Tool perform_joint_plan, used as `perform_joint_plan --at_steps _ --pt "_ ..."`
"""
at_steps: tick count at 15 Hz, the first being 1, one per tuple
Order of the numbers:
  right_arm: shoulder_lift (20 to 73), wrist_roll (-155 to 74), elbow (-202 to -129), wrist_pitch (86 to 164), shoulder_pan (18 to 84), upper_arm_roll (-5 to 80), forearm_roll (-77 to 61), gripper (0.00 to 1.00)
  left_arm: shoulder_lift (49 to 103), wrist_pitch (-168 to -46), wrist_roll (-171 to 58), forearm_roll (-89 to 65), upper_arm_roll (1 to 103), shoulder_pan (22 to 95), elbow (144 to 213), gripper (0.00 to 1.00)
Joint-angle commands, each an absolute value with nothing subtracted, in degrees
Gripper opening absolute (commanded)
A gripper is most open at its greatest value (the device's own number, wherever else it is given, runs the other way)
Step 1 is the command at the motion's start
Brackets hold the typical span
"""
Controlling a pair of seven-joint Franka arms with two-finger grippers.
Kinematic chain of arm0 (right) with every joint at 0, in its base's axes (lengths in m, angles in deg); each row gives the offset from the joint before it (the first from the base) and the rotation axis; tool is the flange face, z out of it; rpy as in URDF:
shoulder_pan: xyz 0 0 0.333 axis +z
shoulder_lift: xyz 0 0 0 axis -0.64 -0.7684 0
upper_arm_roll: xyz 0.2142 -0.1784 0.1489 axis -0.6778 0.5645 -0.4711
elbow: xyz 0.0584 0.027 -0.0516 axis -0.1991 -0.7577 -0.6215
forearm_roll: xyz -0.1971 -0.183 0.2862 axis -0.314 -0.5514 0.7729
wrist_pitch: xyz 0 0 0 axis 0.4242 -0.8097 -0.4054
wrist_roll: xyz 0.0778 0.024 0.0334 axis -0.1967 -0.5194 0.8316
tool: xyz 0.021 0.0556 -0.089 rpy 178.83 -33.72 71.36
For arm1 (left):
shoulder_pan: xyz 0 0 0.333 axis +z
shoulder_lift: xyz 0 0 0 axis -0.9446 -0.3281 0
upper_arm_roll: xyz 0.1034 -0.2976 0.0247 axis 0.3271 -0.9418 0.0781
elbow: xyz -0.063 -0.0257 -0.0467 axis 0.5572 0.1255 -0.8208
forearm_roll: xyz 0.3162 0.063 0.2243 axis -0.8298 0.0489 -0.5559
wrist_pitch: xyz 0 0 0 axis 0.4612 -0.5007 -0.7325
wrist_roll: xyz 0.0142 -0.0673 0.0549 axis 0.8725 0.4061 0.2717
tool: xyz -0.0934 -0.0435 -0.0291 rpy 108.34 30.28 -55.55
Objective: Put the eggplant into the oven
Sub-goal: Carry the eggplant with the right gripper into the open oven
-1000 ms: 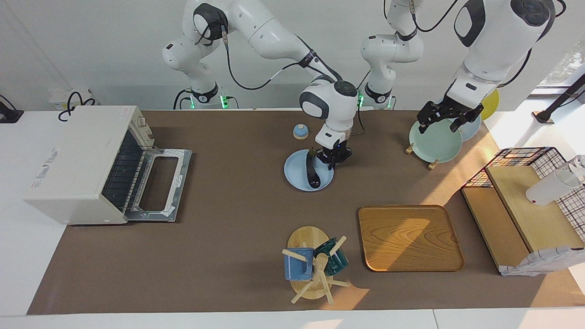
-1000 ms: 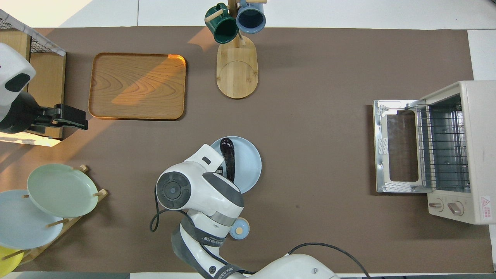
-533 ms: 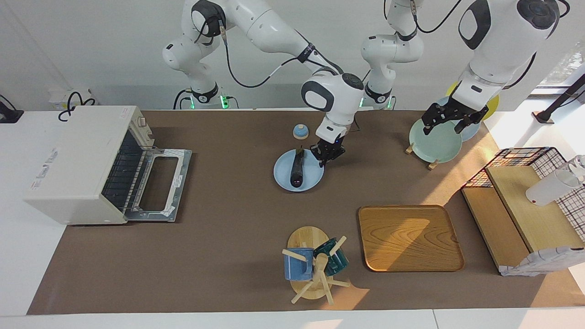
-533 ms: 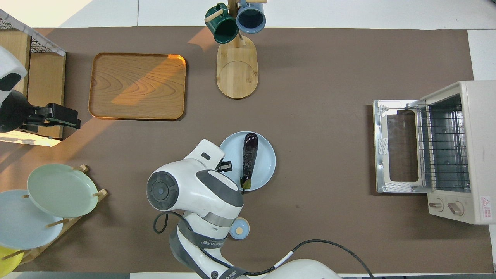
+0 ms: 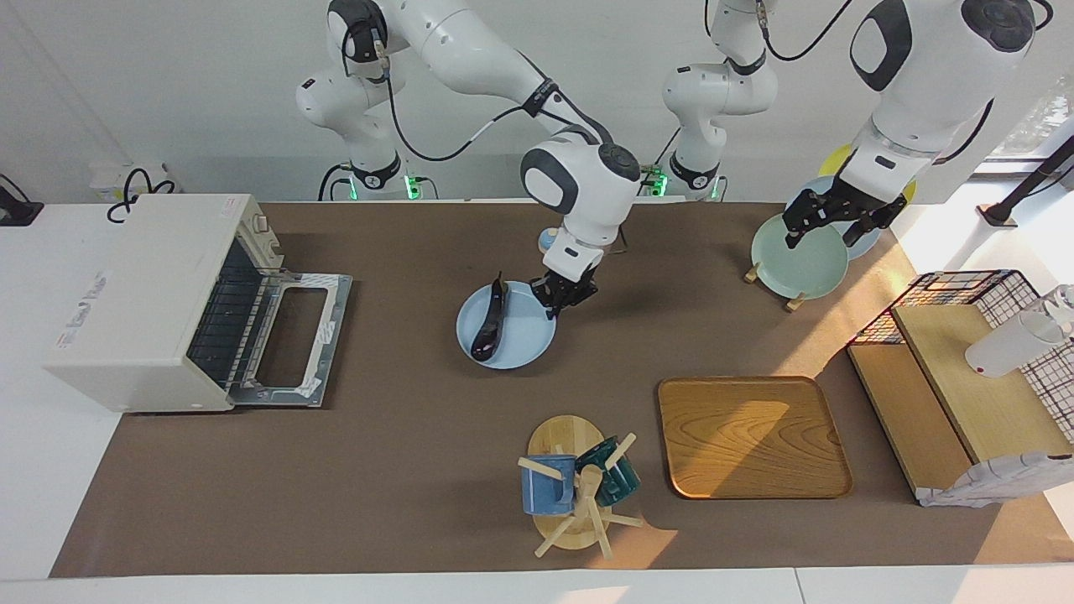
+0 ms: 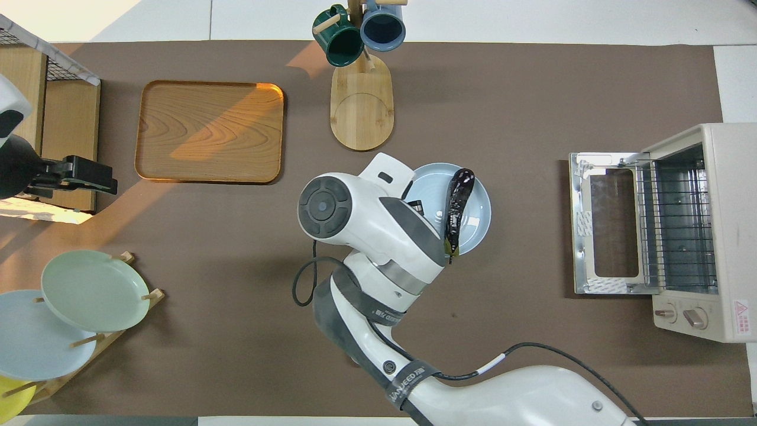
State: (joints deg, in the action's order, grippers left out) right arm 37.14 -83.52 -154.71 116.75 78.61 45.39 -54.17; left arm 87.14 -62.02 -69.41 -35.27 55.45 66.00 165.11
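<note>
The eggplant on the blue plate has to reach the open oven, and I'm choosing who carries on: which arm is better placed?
The right. The right gripper is shut on the blue plate carrying the eggplant, toward the oven. The left gripper waits open over the plate rack.

Facing view: high, across brown-covered worktop (image 5: 419, 470), toward robots. Overhead view: steeply down from robots' end. Both share whole worktop (image 6: 520, 89).
</note>
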Motion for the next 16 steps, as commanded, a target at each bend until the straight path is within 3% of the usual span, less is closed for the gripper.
perform_joint_plan --at_steps 1,6,10,16 --pt "45.5 -79.2 -166.6 117.7 74.4 44.8 -55.5 0.0 86.7 -62.4 -70.0 -36.4 55.2 66.3 164.5 1.0" --pt "56.1 -65.9 -177.4 119.4 64.1 44.7 -55.5 0.0 86.8 -62.2 -69.8 -37.3 55.1 66.2 164.5 1.0" --pt "59.2 -61.8 -182.6 120.3 58.4 44.7 -55.4 0.0 86.8 -61.8 -69.8 -37.3 55.1 66.2 164.5 1.0" --pt "60.8 -48.7 -183.8 121.3 47.6 44.6 -55.3 0.0 88.3 -60.6 -69.6 -37.3 54.9 65.8 165.7 1.0"
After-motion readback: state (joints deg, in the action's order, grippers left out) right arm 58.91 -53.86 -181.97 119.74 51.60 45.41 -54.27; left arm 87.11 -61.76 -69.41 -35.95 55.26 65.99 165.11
